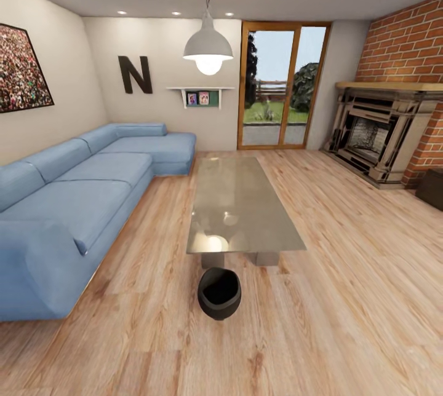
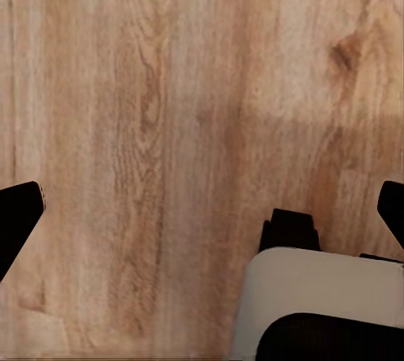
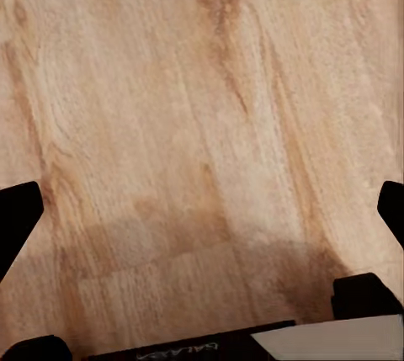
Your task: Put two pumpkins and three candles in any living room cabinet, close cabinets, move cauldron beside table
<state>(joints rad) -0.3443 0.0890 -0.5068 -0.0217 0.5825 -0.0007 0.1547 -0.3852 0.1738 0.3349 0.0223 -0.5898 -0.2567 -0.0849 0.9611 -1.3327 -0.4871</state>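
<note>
The black round cauldron [image 1: 219,293] stands on the wooden floor with its wide mouth up. It is right at the near end of the long grey glass-topped table [image 1: 246,224], just in front of the blocky base. My left gripper [image 2: 206,209] is open above bare floorboards, its dark fingertips far apart at the picture's edges. My right gripper [image 3: 206,214] is open in the same way over bare floor. Neither holds anything. The pumpkins and candles are out of view.
A blue corner sofa [image 1: 80,193] runs along the left of the table. A fireplace [image 1: 375,134] in a brick wall stands at the right, with a dark-brown low unit's corner [image 1: 432,187] beside it. Glass doors [image 1: 280,85] are at the back. Part of my white base [image 2: 320,302] is beneath the left wrist.
</note>
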